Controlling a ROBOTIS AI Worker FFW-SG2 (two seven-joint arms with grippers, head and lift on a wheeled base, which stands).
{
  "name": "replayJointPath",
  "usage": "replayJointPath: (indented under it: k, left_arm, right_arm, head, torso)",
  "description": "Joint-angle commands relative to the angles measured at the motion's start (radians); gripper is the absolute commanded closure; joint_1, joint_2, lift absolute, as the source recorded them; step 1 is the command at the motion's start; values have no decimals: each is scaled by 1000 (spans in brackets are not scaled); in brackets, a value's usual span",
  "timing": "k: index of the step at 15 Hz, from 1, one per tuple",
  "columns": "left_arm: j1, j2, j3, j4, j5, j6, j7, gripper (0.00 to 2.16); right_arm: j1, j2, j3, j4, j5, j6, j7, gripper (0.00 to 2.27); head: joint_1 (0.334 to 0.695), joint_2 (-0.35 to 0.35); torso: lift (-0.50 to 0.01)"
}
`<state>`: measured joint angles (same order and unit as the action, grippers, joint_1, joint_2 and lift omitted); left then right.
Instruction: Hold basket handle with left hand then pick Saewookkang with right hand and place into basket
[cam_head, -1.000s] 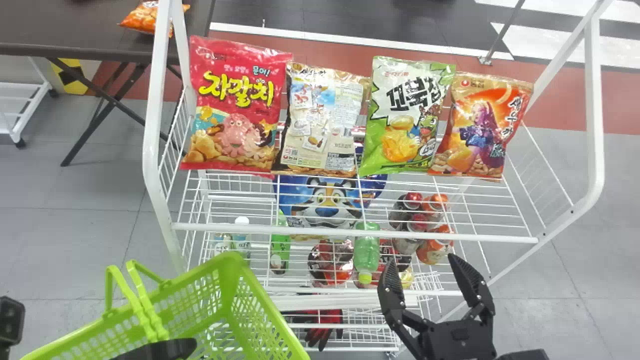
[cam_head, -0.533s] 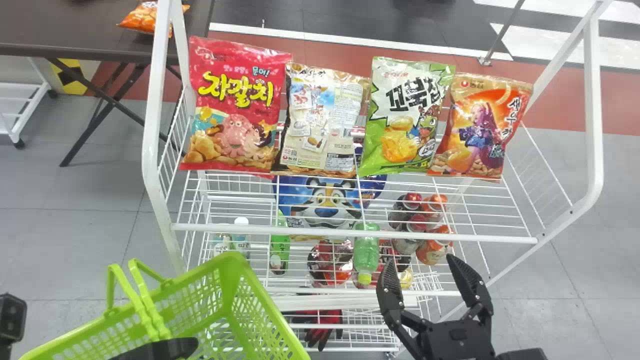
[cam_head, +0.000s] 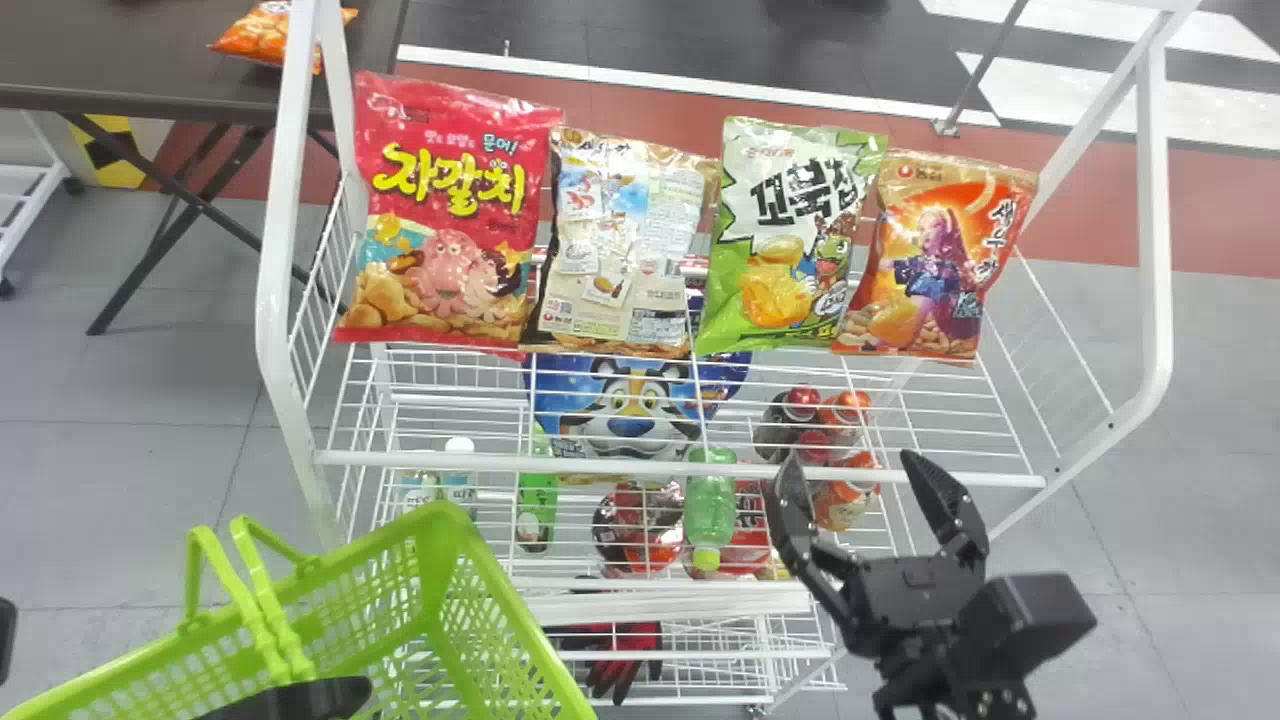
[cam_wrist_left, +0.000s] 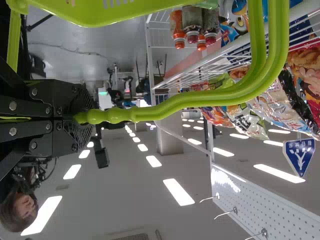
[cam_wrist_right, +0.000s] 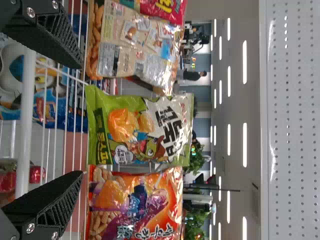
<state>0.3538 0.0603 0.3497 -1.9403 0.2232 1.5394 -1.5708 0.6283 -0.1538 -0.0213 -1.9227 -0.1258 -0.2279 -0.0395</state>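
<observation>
In the head view my right gripper (cam_head: 852, 464) is open over the front rail of the top shelf, nearer than the orange Saewookkang bag (cam_head: 935, 260) at the row's right end. In the right wrist view the right gripper (cam_wrist_right: 81, 120) has nothing between its fingers; the Saewookkang bag (cam_wrist_right: 135, 205) stands beyond them, beside the green bag. My left gripper (cam_head: 300, 697) is at the handle of the green basket (cam_head: 450, 600), low on the left. The left wrist view has the left gripper (cam_wrist_left: 77, 118) shut on the basket handle (cam_wrist_left: 190, 102).
On the white wire rack (cam_head: 700, 468), a red bag (cam_head: 450, 210), a beige bag (cam_head: 625, 245) and a green-white bag (cam_head: 785, 235) share the top shelf. Bottles (cam_head: 710, 510) and cans stand below. A dark table (cam_head: 150, 60) is behind left.
My right gripper has moved forward and up toward the shelf, staying open. The rack, bags and basket have shifted slightly left in the head view. The left gripper remains at the handle.
</observation>
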Motion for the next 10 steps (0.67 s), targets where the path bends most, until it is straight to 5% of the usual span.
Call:
replayJointPath:
  k: [1, 10]
  left_arm:
    - [-1, 1, -3, 0, -2, 32, -10, 2152]
    - [-4, 3, -5, -2, -8, 32, -10, 2152]
  right_arm:
    - [-64, 0, -63, -13, -46, 126, 27, 36]
    - [-409, -1, -269, 21, -137, 663, 113, 36]
  head:
    - [695, -239]
    - [695, -350]
  torso:
    - [-19]
    - [-19]
